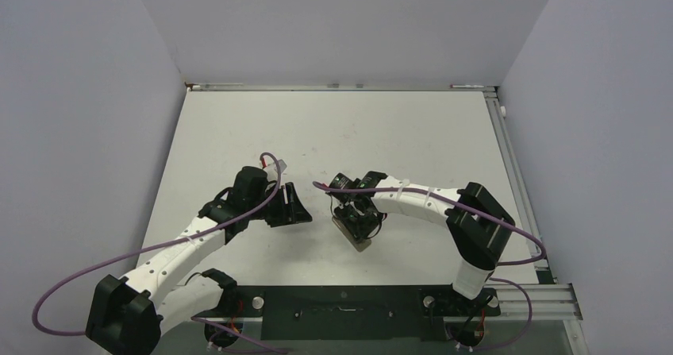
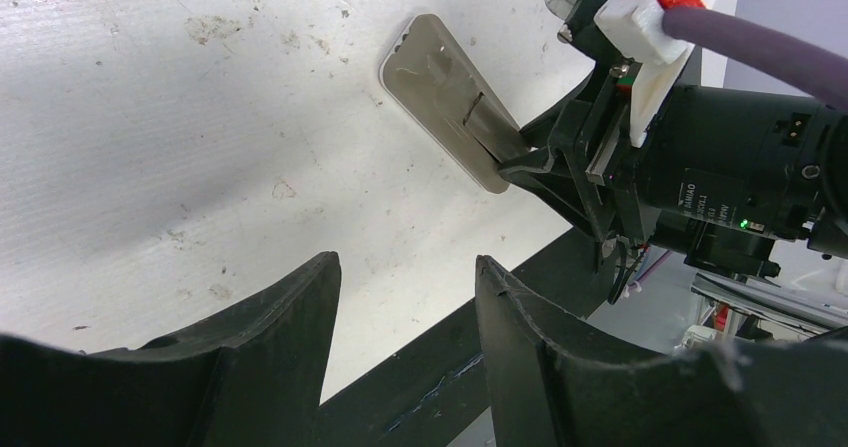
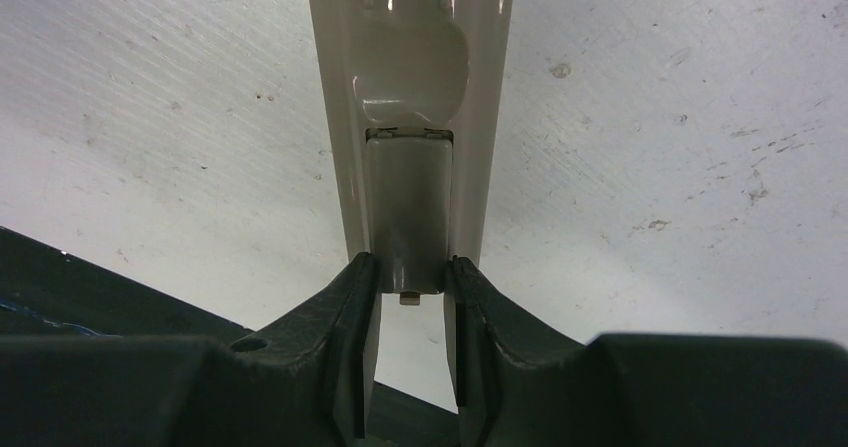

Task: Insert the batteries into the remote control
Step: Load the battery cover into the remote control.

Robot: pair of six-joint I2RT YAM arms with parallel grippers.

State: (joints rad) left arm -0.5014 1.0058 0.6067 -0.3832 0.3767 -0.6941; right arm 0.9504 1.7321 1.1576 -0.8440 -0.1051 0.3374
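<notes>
left pincer (image 2: 405, 262) open, empty | right pincer (image 3: 410, 262) clamps cover (image 3: 408, 187) on remote control (image 2: 430, 77) | near table (image 1: 317, 133) front edge

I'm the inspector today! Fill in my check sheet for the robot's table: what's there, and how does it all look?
Surface: white table, scuffed and speckled.
Job's things: remote control back side up; batteries nothing seen.
Clutter: nothing seen.
Grippers: right claw pinching the remote's battery cover; left claw open and empty, nearby.
Cables: purple cables looping along both arms.
Surroundings: plain pale walls; metal rail along the table's right edge.
</notes>
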